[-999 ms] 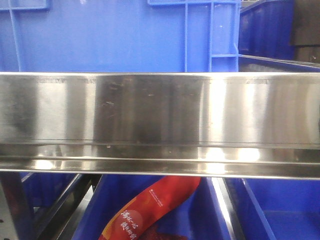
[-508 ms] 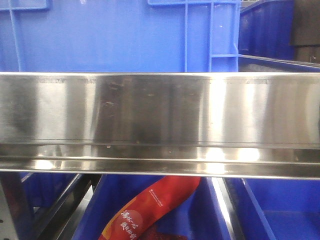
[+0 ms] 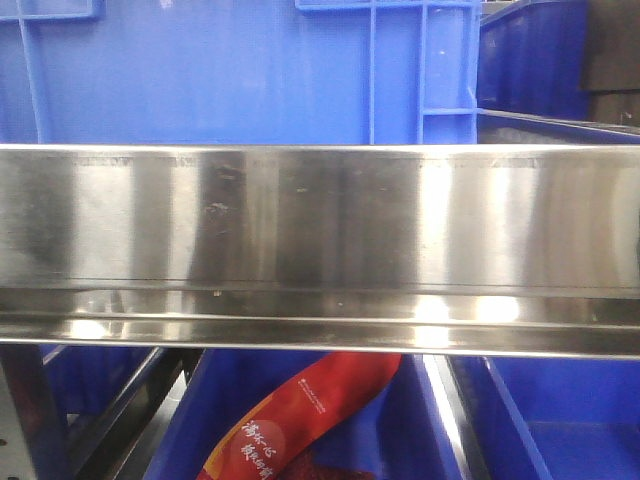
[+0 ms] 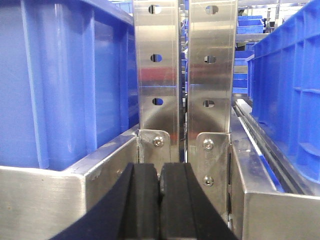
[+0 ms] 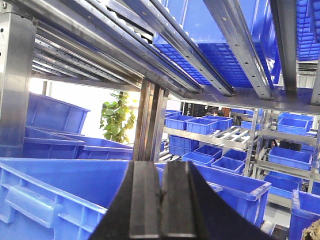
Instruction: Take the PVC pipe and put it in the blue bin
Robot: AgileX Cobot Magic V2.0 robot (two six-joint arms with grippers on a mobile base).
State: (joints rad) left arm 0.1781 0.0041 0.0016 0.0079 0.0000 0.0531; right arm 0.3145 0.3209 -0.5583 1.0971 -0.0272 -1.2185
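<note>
The white PVC pipe is not in any view. My left gripper (image 4: 160,172) is shut and empty, its black pads pressed together in front of two steel rack uprights (image 4: 156,75). My right gripper (image 5: 161,170) is shut and empty, held above a large blue bin (image 5: 60,195) on the rack. In the front view a blue bin (image 3: 240,70) stands on the shelf above a wide steel rail (image 3: 320,240). Neither gripper shows in the front view.
A red printed bag (image 3: 300,415) lies in a lower blue bin (image 3: 420,430) under the rail. Blue bins flank the uprights, left (image 4: 60,80) and right (image 4: 290,90). Steel shelf rails (image 5: 200,55) and a bin run overhead on the right; more shelving with bins (image 5: 215,150) and a plant (image 5: 117,117) stand beyond.
</note>
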